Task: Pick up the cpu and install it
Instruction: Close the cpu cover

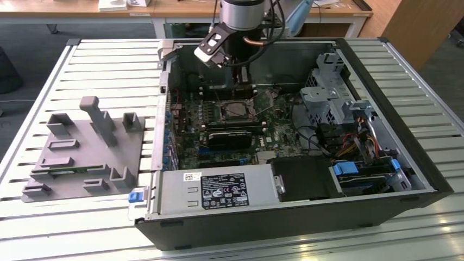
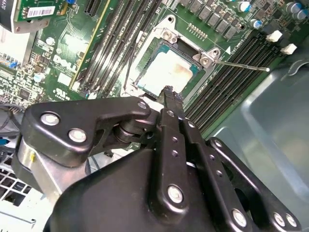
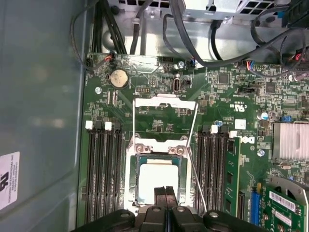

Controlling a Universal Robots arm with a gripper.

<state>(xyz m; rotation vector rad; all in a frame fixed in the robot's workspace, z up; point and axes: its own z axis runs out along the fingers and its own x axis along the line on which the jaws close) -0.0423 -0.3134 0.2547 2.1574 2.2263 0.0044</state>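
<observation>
Your cpu [image 3: 159, 180] is a flat square chip with a pale shiny metal top, lying in the socket [image 3: 131, 162] inside the open computer case [image 1: 290, 220] on the table [image 1: 108, 60]. Cover plate [image 3: 164, 100] flipped up, lever [image 3: 197, 183] loose alongside. Memory slots [image 3: 104, 169] crowd both sides. Your hand [image 3: 165, 191] sits just over the chip's edge, fingers pressed together, gripping nothing

Besides DELL on the green board, few words or numbers are clear enough to read. A black label [image 1: 226, 191] and a small white sticker [image 1: 193, 176] sit on the grey box [image 1: 177, 191]. Another white sticker [image 3: 8, 180] is on the case wall [image 3: 38, 96]. A white label [image 2: 41, 10], maybe with a bar code, sits on a green card [image 2: 20, 9].
</observation>
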